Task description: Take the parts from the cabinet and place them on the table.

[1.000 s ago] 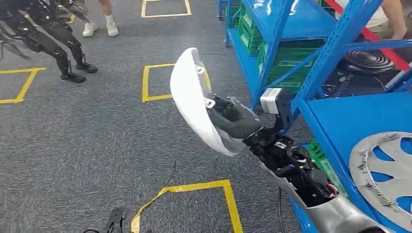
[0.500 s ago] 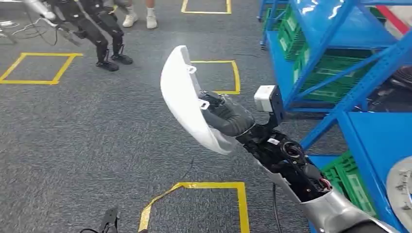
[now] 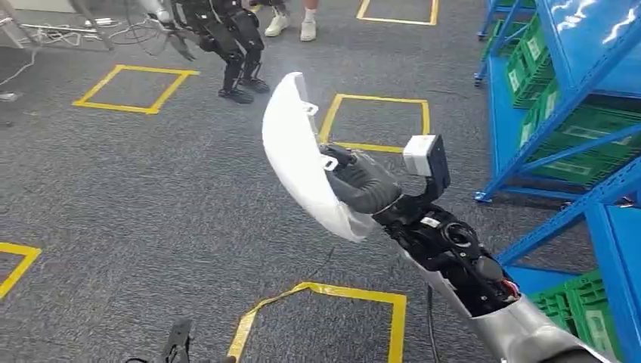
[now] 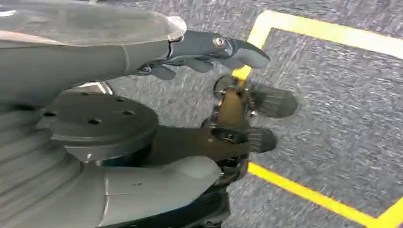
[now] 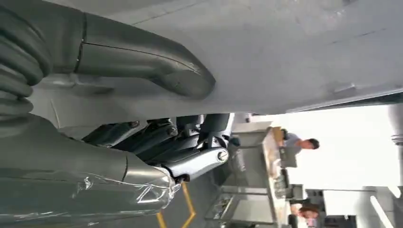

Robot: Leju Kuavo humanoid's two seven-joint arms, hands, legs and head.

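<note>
The part (image 3: 296, 155), a curved white shell, is held up in the air over the grey carpet (image 3: 136, 197), gripped by the right hand (image 3: 361, 181), whose dark fingers (image 3: 349, 165) wrap its inner, hollow side; in the right wrist view the thumb (image 5: 157, 52) presses against the part's pale surface and the fingers curl against it. The left hand (image 4: 209, 52) hangs low over the carpet with its fingers loosely apart and nothing in them. Yellow tape squares (image 3: 378, 121) mark the carpet. Blue shelving (image 3: 574, 91) with green crates (image 3: 582, 144) stands at the right. Another dark robot's legs (image 3: 234, 45) stand at the far side, with a person's white shoes (image 3: 291, 26) beyond.
</note>
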